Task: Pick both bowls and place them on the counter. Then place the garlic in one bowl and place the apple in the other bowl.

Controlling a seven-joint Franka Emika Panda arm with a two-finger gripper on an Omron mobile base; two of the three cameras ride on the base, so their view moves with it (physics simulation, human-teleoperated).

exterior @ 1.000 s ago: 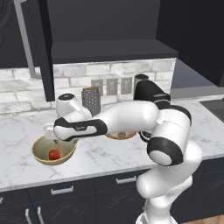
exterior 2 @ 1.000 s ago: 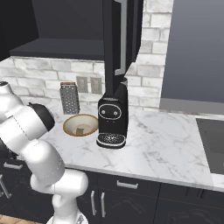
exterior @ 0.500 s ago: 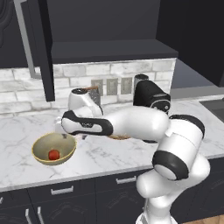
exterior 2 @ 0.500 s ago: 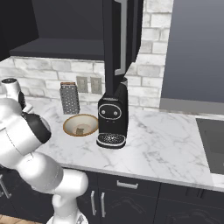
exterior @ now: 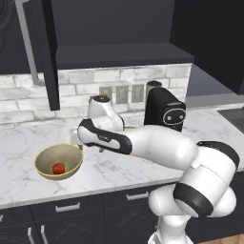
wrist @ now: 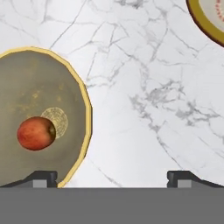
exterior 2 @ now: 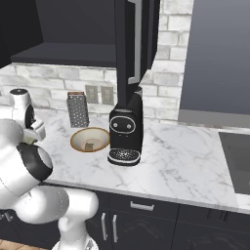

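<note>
The deep olive-tan bowl (exterior: pixel 56 162) stands on the counter (exterior: pixel 19 183) at the left, and the red apple (exterior: pixel 58 168) lies inside it. In the hand view the same bowl (wrist: pixel 39 100) with the apple (wrist: pixel 36 133) sits to the left. My gripper (wrist: pixel 113 178) hangs open and empty over bare marble just right of that bowl's rim, fingertips (wrist: pixel 43 177) wide apart. The gripper (exterior: pixel 76 138) hovers just above the bowl's right edge. The shallow tan bowl (exterior 2: pixel 90 140) rests on the counter (exterior 2: pixel 171 161) with the brownish garlic (exterior 2: pixel 89 145) in it.
A black coffee machine (exterior 2: pixel 126 132) stands right beside the shallow bowl, and a metal grater (exterior 2: pixel 77 109) leans at the brick wall behind it. An open dark cabinet door (exterior: pixel 47 52) hangs above the counter's left part. Bare marble stretches to the right of the coffee machine.
The hand has drawn a little to the right and up, off the deep bowl's middle toward its right rim. The apple stays in the bowl. The gripper has stayed open.
</note>
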